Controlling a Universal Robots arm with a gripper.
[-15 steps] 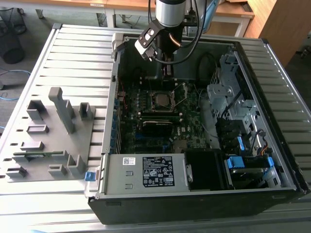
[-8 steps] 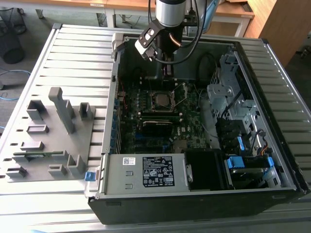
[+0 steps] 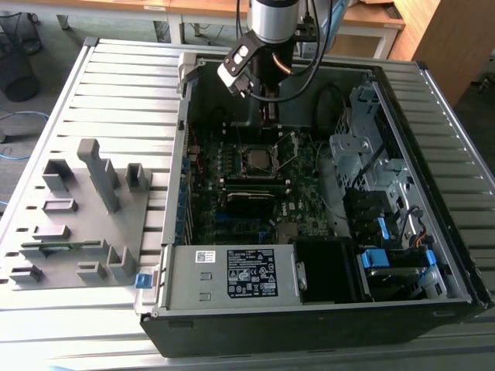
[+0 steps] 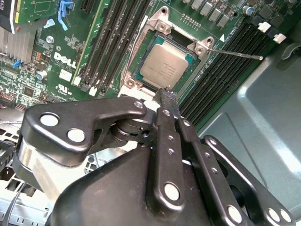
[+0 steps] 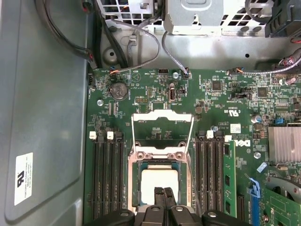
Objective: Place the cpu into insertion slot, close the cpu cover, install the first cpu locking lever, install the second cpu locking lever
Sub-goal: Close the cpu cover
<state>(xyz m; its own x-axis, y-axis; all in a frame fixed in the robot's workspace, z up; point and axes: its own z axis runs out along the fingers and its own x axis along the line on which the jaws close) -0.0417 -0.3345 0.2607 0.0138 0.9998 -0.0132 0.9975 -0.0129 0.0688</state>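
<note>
The cpu (image 5: 157,180) (image 4: 164,66) lies flat in the insertion slot (image 5: 133,183) (image 4: 141,77) on the green motherboard (image 3: 305,189). The cpu cover (image 5: 162,126) is swung open, its silver frame standing back from the slot. One thin locking lever (image 4: 237,54) sticks out free beside the socket. My gripper (image 5: 163,194) (image 4: 168,95) hangs just over the cpu's edge, its two black fingers pressed together with nothing between them. In the exterior view the gripper (image 3: 267,99) is above the case's far side, with the cpu (image 3: 257,158) below it.
Black memory slots (image 5: 106,174) flank the socket on both sides. A finned heatsink (image 5: 284,143) and a blue clip (image 5: 254,190) stand nearby. The case holds a drive cage (image 3: 363,147) and a power supply (image 3: 232,274). A grey fixture tray (image 3: 77,216) lies outside the case, at the exterior view's left.
</note>
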